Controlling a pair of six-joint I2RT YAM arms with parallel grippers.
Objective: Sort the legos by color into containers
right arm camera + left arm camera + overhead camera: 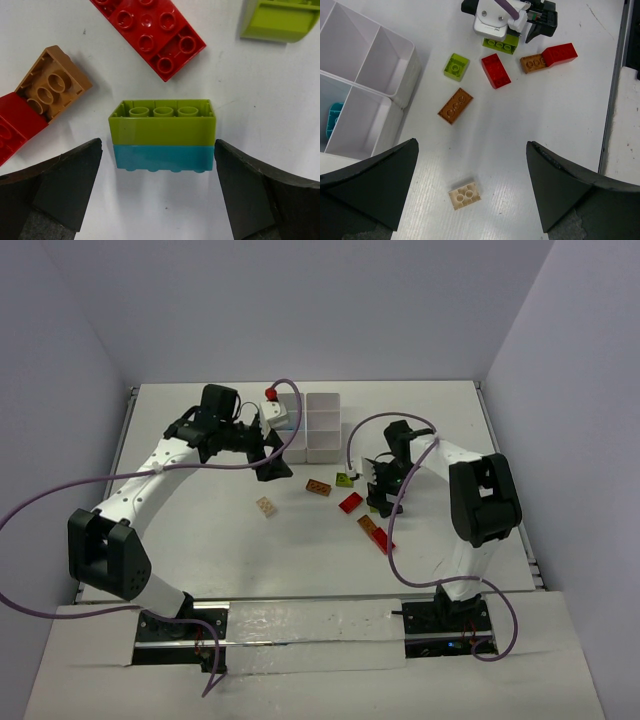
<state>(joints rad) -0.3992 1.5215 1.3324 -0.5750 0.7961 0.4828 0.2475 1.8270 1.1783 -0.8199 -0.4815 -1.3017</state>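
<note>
The white six-compartment tray [322,428] stands at the back centre; in the left wrist view [395,60] one compartment holds a cyan brick [333,120]. My left gripper [272,462] is open and empty, above a tan brick [465,194], also seen from above [266,506]. My right gripper [382,498] is open, its jaws on either side of a lime brick stacked on a cyan one [162,135] lying on the table. Nearby lie a red brick [150,35], an orange-brown brick joined to a red one [47,90], a lime brick [456,66] and an orange-brown brick [455,105].
A small red piece [271,393] sits at the tray's far left corner. The table's right edge rail [615,100] runs well away from the loose bricks. White walls close the table on three sides.
</note>
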